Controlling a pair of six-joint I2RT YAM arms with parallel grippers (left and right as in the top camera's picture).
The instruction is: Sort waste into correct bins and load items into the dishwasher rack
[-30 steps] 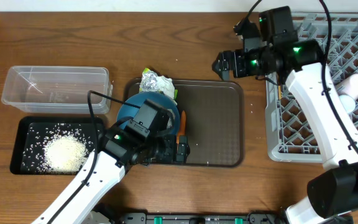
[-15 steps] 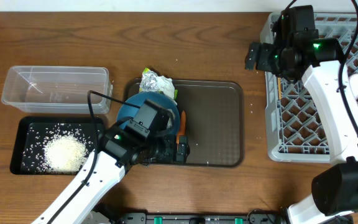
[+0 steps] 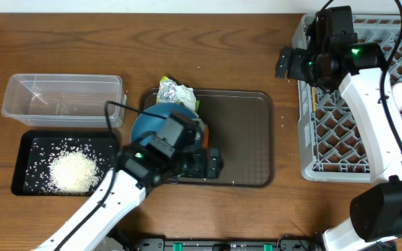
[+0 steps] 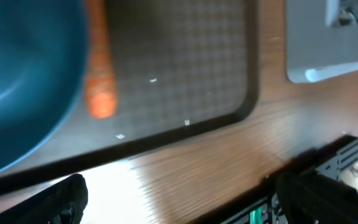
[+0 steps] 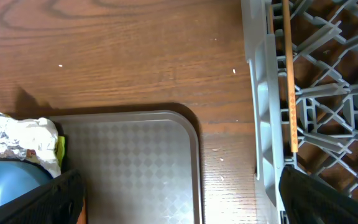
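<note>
Left wrist: carrot ahead of empty left jaws.
Both pairs gape wide, holding nothing; chopstick lies ahead of right jaws.

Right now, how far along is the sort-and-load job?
Done: rice heap lies in the black tray; a chopstick and a whitish cup sit in the rack. In hand: nothing; both grippers open, left gripper near the carrot, right gripper by the rack's edge. Left: carrot and foil wrapper to bin, dark blue bowl to load.
</note>
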